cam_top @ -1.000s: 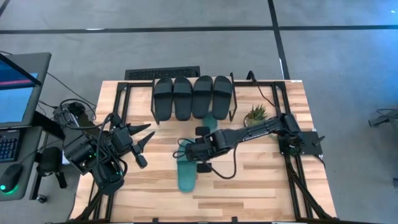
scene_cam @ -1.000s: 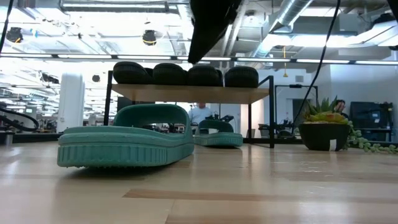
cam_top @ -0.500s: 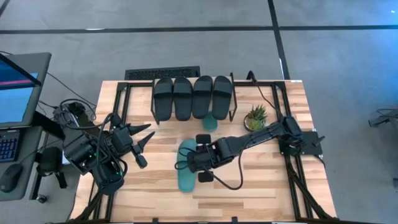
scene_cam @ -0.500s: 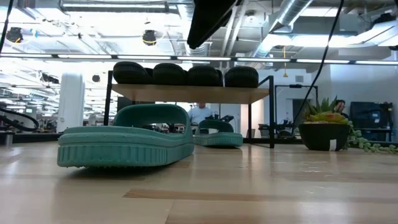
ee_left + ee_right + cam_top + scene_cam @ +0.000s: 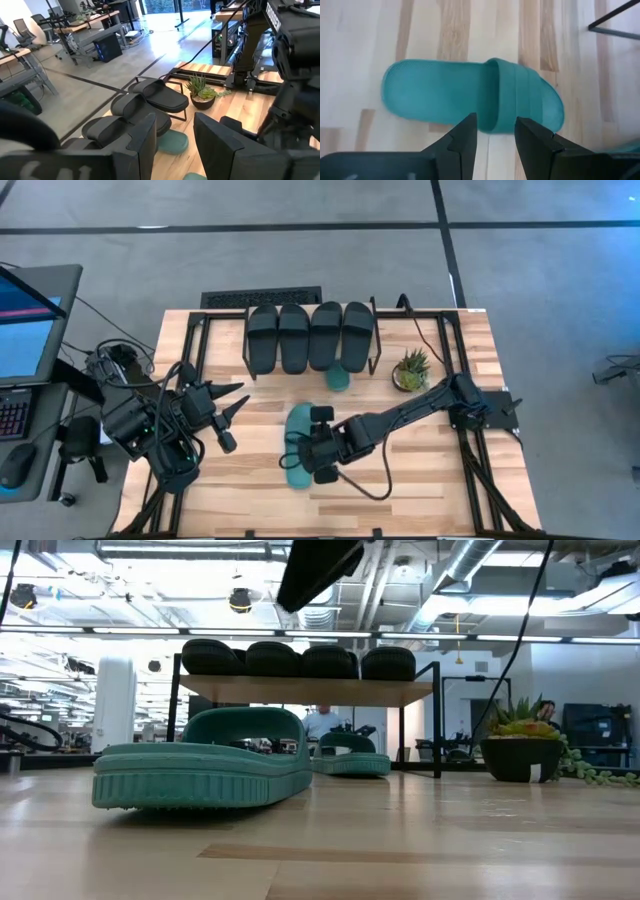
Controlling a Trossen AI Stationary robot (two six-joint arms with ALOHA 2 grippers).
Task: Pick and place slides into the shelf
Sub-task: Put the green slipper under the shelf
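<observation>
Right gripper (image 5: 308, 457), fingers parted and empty, has advanced from mid-table to hover over the teal slide (image 5: 297, 446) lying before the shelf (image 5: 374, 363); we judge grasping imminent

We're in a big open-plan lab or office workspace, with exposed silver ducts (image 5: 480, 565) and pipes running under a bright ceiling. Rows of desks (image 5: 95, 22) with office chairs (image 5: 22, 27) stand on a polished concrete floor (image 5: 300, 250) marked with dark lines. Beside the wooden surface (image 5: 420, 480) sits a workstation with a lit monitor (image 5: 25, 320), keyboard (image 5: 12, 415) and mouse (image 5: 15, 467), and a person (image 5: 320, 722) shows far back in the room.
</observation>
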